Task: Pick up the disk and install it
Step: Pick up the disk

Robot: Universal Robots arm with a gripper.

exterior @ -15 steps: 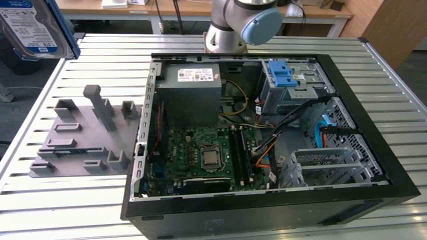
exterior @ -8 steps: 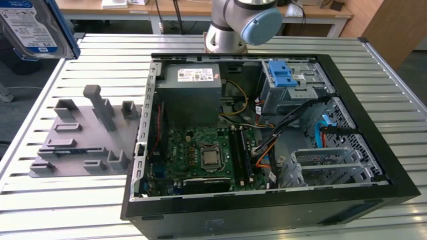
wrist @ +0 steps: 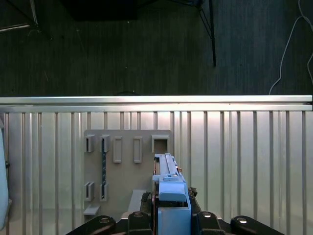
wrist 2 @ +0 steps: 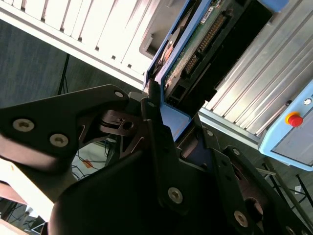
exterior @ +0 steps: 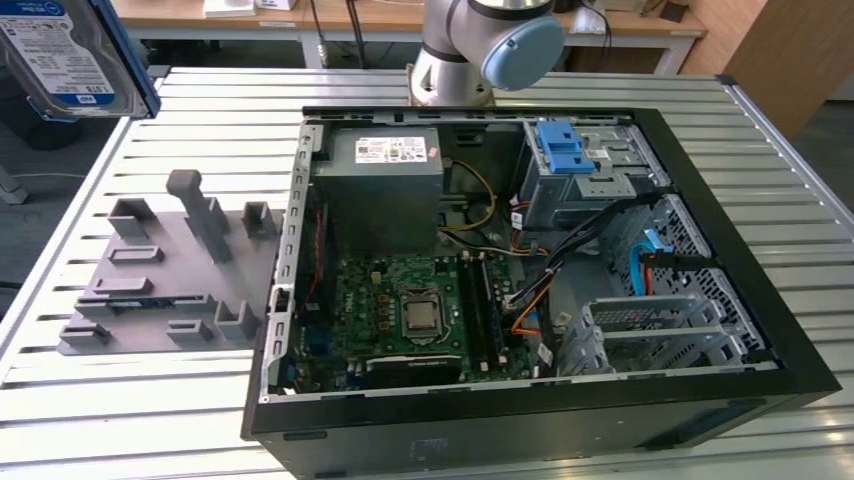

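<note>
Blue-framed disk [exterior: 64, 55] is gripped edge-on by the gripper [wrist: 171, 208], whose fingers [wrist 2: 155, 128] are clamped on its carrier.
It is held in the air, clear of the slatted tabletop [exterior: 174, 400], over the grey slotted holder [exterior: 167, 270] near the edge on the exterior view's left; the open computer case [exterior: 534, 250] is seen beside that holder.

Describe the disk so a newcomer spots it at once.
Find the open black computer case on the slatted table, then look past the grey fixture plate to the exterior view's top left corner. The disk is up there off the table, clamped in the gripper: flat, silver, white-and-blue label, blue frame, unlike the blue latch fixed inside the case.
</note>
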